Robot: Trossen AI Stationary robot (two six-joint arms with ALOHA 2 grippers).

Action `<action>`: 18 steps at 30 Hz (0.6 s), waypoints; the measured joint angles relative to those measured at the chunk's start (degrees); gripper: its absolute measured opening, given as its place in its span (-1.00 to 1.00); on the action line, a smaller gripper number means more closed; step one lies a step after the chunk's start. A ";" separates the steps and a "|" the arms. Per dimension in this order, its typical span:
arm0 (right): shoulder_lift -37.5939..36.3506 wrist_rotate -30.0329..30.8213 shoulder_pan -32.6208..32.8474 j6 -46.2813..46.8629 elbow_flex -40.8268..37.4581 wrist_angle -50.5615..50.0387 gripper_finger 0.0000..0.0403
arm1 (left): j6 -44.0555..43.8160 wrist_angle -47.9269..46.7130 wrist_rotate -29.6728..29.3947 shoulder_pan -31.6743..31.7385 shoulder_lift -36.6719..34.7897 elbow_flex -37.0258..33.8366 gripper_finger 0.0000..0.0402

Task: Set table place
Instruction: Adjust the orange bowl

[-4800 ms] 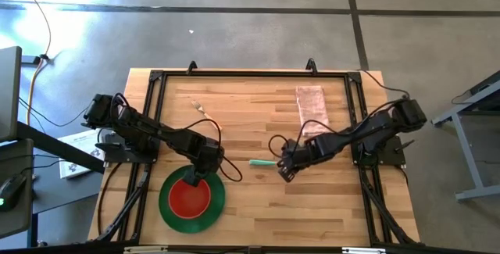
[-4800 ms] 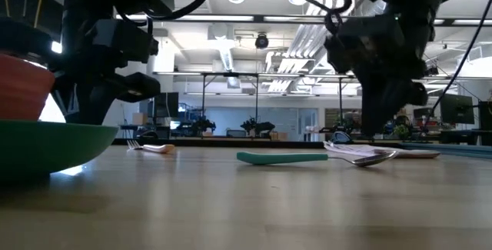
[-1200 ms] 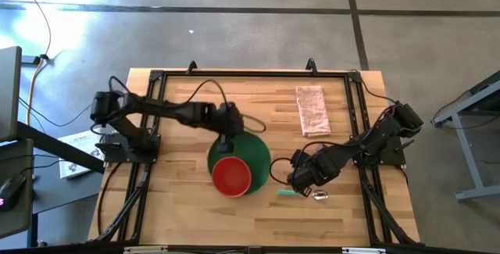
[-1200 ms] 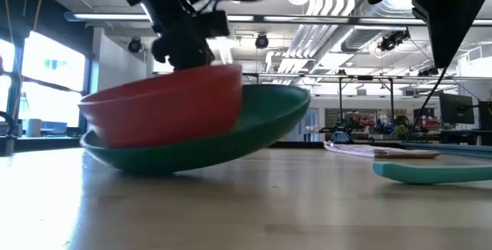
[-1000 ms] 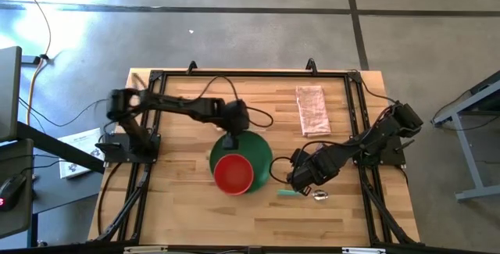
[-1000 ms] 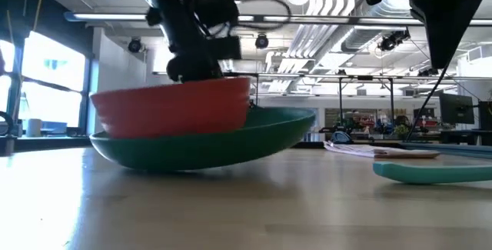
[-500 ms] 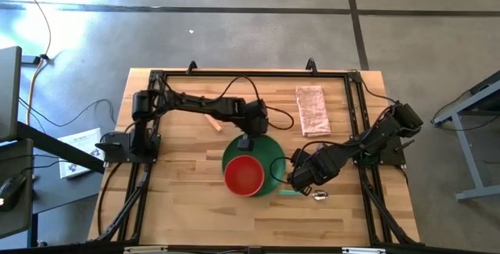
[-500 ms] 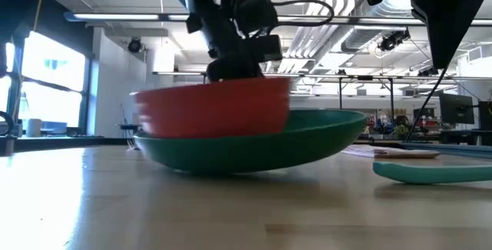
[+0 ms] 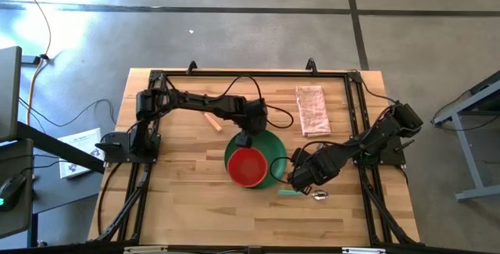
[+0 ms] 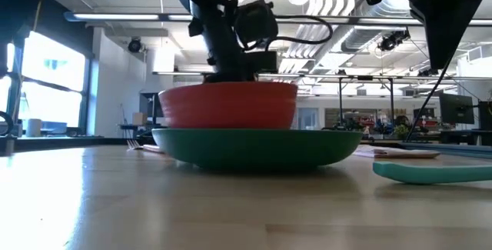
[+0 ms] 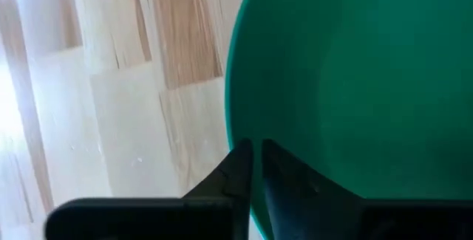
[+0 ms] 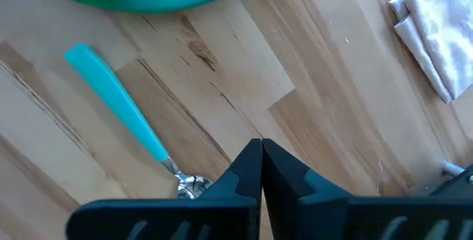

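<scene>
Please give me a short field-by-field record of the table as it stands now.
plate: green plate lying flat near the middle of the table
bowl: red bowl sitting on the plate
left pincer: left pincer shut on the plate's far rim
right pincer: right pincer shut, empty, just right of the plate
spoon: teal-handled spoon beside the plate, near side
napkin: folded cloth napkin at far right
fork: fork left of the plate, farther back

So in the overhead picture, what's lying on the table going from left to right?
Fork → green plate with the red bowl on it → teal-handled spoon → folded cloth.
</scene>
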 joint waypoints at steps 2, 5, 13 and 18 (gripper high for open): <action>0.00 0.59 0.00 -0.01 0.00 0.01 -1.00 | 0.00 -0.01 -0.26 -0.04 -0.34 0.04 -0.96; 0.00 2.67 -0.21 -0.07 0.00 0.34 -1.00 | -0.24 -0.17 -0.27 -0.04 -1.84 0.02 -0.99; 0.00 2.58 -6.48 -13.34 -0.02 13.37 -1.00 | -2.12 -10.33 -2.35 -1.46 -11.14 0.04 -0.99; 0.00 -3.04 -14.60 -25.44 -0.02 21.95 -1.00 | -5.13 -20.36 -8.66 -6.20 -19.47 0.04 -1.00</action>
